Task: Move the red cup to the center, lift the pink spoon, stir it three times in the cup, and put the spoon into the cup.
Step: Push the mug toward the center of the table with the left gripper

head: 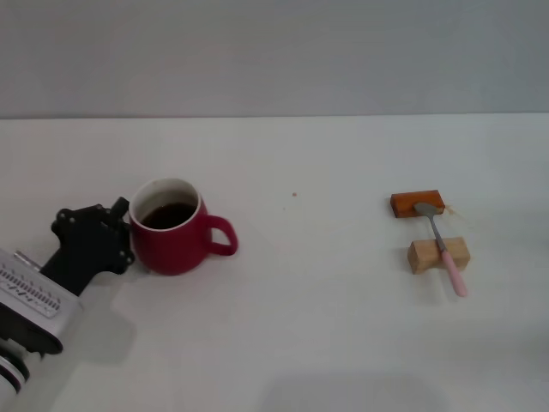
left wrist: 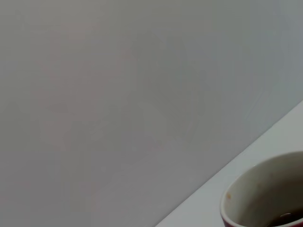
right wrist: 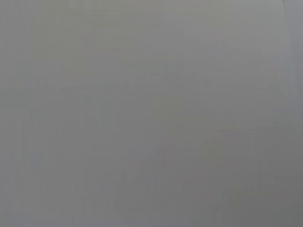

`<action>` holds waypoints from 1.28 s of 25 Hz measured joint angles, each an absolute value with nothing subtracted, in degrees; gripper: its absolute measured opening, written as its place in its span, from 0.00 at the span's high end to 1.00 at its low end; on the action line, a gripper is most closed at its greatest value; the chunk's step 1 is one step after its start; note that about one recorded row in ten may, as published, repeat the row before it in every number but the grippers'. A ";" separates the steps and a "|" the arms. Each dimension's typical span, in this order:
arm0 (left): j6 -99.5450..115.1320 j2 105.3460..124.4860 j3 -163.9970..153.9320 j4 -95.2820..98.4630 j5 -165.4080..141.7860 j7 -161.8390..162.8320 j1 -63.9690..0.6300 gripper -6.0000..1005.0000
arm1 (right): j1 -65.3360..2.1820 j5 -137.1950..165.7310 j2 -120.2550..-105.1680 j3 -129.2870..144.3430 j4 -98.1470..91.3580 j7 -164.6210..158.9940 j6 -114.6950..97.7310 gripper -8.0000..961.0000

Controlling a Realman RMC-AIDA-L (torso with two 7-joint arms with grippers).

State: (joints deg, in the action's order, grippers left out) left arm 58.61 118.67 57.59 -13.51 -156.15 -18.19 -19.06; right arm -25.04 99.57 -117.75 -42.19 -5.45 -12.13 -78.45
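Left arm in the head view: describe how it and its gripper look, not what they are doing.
The left gripper is a matte black, angular block with small round screw holes on its faces. Behind it the left arm has a white and light grey casing bearing a row of small dark printed markings, ending in a black ringed joint at the frame corner. No cables show. The right arm is not in view.

lab test bench | plain white tabletop (head: 326,326) | bare grey wall (head: 274,51)

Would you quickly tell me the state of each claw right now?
Left claw: at the red cup, on the side away from its handle; open or closed cannot be told.
Right claw: not in view.
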 joint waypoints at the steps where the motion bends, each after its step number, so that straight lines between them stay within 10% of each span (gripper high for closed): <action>1: 58.76 118.67 55.97 -14.44 -156.17 -18.20 -18.77 0.99 | -25.04 99.57 -117.75 -42.19 -5.45 -12.13 -78.45 0.19; 32: 58.67 118.74 46.78 -20.02 -155.91 -18.22 -17.66 0.98 | -25.43 99.57 -117.83 -42.10 -5.27 -12.13 -78.31 0.19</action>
